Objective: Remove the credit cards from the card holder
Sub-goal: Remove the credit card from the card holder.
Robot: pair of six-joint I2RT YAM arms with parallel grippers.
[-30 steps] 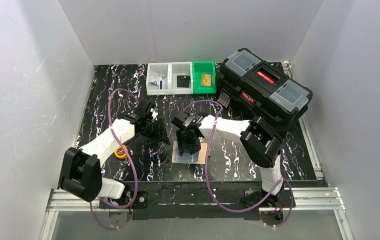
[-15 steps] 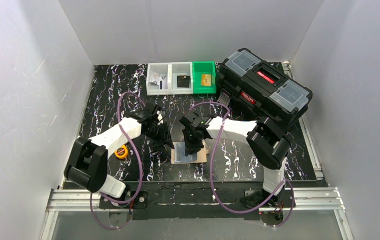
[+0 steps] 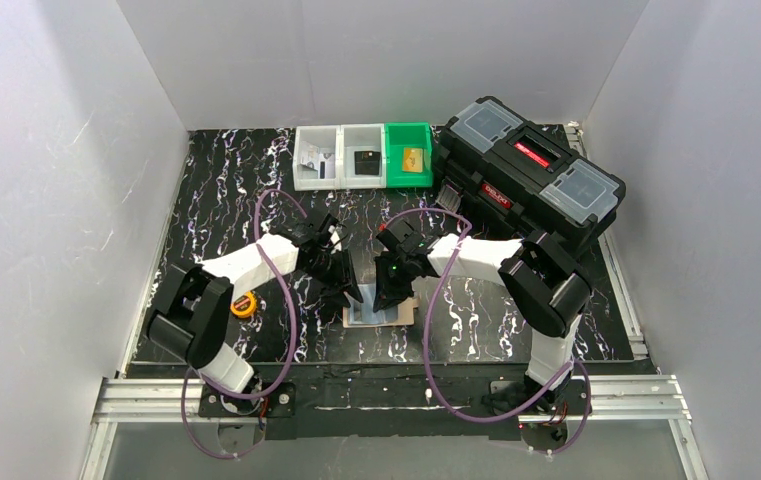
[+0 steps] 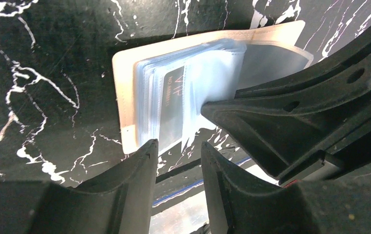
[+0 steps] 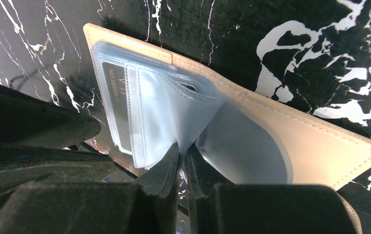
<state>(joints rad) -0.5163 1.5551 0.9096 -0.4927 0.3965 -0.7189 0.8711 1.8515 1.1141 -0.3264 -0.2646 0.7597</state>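
The cream-beige card holder (image 3: 404,313) lies open on the black marbled table, its clear plastic sleeves (image 5: 164,107) fanned up from the spine. A dark card (image 5: 113,95) with a printed number sits in one sleeve, the same card (image 4: 171,105) showing in the left wrist view. My right gripper (image 5: 182,148) is shut on the edge of a sleeve and holds it off the right-hand leaf (image 5: 320,141). My left gripper (image 4: 178,144) is open, with nothing between its fingers, just off the holder's (image 4: 125,87) near edge. In the top view the two grippers meet over the holder, left (image 3: 348,293) and right (image 3: 389,295).
A large black toolbox (image 3: 531,175) stands at the back right. Three small bins (image 3: 361,155), two white and one green, sit along the back with small items inside. A yellow tape measure (image 3: 243,303) lies by the left arm.
The left arm has swung inward over the holder. The right gripper has shut on a plastic sleeve. The left jaws have narrowed but stay apart.
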